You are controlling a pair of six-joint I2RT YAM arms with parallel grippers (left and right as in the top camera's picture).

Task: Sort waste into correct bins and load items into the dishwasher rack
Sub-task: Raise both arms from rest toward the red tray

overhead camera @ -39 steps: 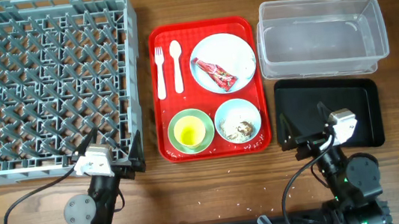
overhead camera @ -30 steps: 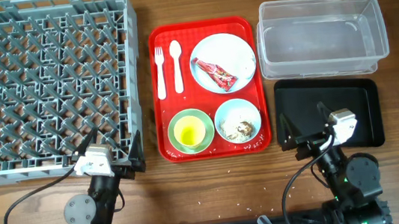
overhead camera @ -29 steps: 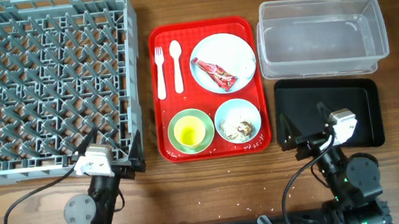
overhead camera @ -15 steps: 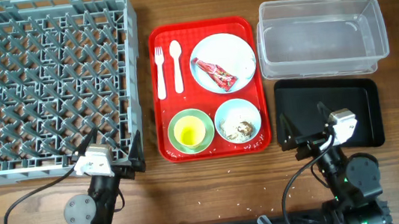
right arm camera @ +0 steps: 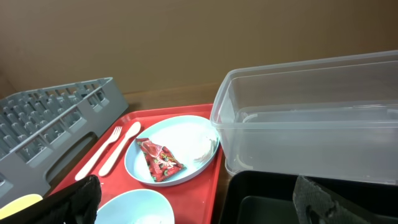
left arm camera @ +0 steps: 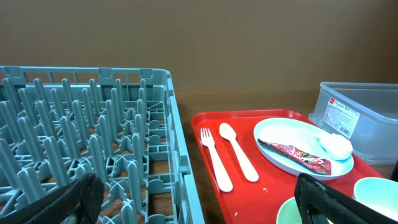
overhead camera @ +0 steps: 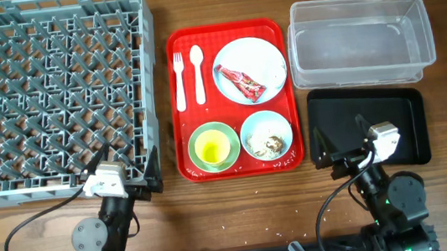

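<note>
Wooden worktop (overhead camera: 242, 216), seen from overhead, carries a red serving tray (overhead camera: 215, 114) at its centre. Left of that tray stands the grey dishwasher rack (overhead camera: 51, 94), holding no dishes. Right of the tray sit the clear tub (overhead camera: 361, 38) and, nearer the robot, the black tray (overhead camera: 374, 112), both unfilled. On the red tray lie the fork (overhead camera: 179, 80), the spoon (overhead camera: 197, 73), the plate (overhead camera: 270, 52) bearing the red wrapper (overhead camera: 244, 82), the green bowl (overhead camera: 229, 133) holding the yellow cup (overhead camera: 211, 149), and the pale blue bowl (overhead camera: 251, 126) with food scraps (overhead camera: 269, 144). The left arm (overhead camera: 103, 215) and right arm (overhead camera: 382, 188) sit on the robot's side of the tray, touching nothing.

From the left wrist, the left jaws are spread wide and empty; the crumpled tissue (left arm camera: 336, 144) rests at the plate's right edge.

From the right wrist, the right jaws likewise gape, holding nothing.

Sorting looks not yet begun. A likely first move is the right arm reaching over the bowls to pinch the wrapper.
</note>
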